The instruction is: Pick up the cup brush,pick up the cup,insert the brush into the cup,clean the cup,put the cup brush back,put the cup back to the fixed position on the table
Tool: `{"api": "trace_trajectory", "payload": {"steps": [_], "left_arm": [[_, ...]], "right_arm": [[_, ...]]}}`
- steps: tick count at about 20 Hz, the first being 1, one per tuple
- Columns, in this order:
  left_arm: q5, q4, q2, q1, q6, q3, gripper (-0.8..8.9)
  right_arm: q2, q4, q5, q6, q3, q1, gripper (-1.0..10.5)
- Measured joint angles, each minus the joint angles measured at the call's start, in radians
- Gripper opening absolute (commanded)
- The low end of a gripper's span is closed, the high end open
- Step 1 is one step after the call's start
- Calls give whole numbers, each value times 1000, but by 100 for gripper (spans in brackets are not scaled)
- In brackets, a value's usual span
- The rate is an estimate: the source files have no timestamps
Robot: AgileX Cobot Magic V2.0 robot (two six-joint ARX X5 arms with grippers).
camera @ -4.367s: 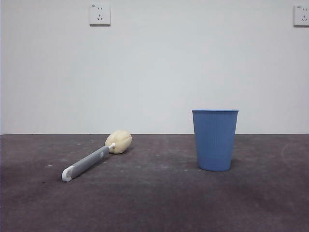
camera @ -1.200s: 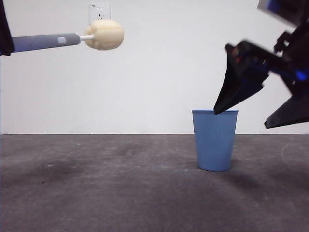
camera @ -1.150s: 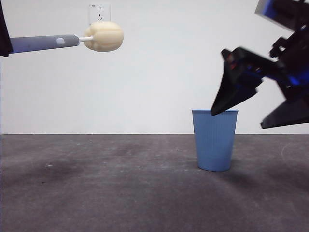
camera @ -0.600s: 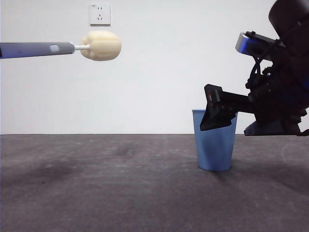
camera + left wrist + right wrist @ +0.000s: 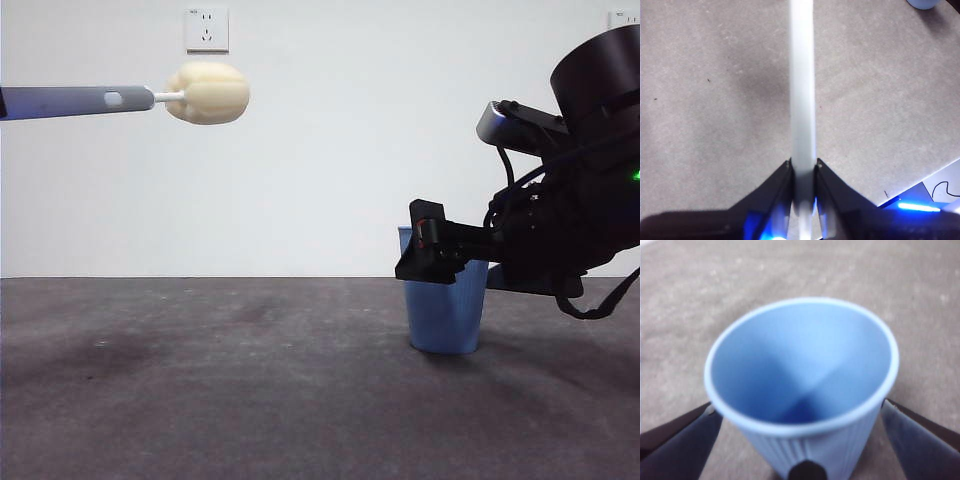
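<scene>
In the front view, the long cup brush point(image 5: 130, 97), with its flat grey handle and cream bulbous sponge head, hangs level in the air at about ten o'clock, its handle end cut off by the picture's edge. The blue ribbed plastic cup point(image 5: 444, 318) stands upright on the dark grey matte table point(image 5: 220, 390) at about four o'clock, with the right gripper point(image 5: 432, 255) reaching in level from three o'clock so that a black jaw covers the cup's upper wall and near rim. In the left wrist view, the left gripper point(image 5: 803, 167) has its jaws clamped on the brush handle, which runs away from the camera as a pale, blurred bar; the sponge head is out of the picture, and only a sliver of the cup point(image 5: 923, 4) shows at one o'clock. In the right wrist view, the cup point(image 5: 805, 395) fills the space between the right gripper point(image 5: 802, 415), whose jaws stand apart, one on each side just under the rim; whether either yet touches the wall is not clear. To grasp well, I judge the jaws should close evenly and gently on the thin wall, keeping the cup centred so it neither tips nor buckles. The cup's base is hidden in that view.
</scene>
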Motion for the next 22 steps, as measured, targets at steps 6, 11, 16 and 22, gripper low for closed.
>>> {"api": "trace_trajectory", "payload": {"steps": [6, 11, 16, 22], "left_arm": [[0, 11, 0, 0, 0, 0, -8], [0, 9, 0, 0, 0, 0, -8], [0, -18, 10, 0, 84, 0, -8], [6, -36, 61, 0, 263, 0, -9]], "right_arm": [[18, 47, -1, -8, 0, -10, 72], [14, 38, -28, -16, 0, -10, -15], [-199, -230, -25, -72, 2, 36, -15], [-400, -921, 94, -229, 178, 112, -15]]}}
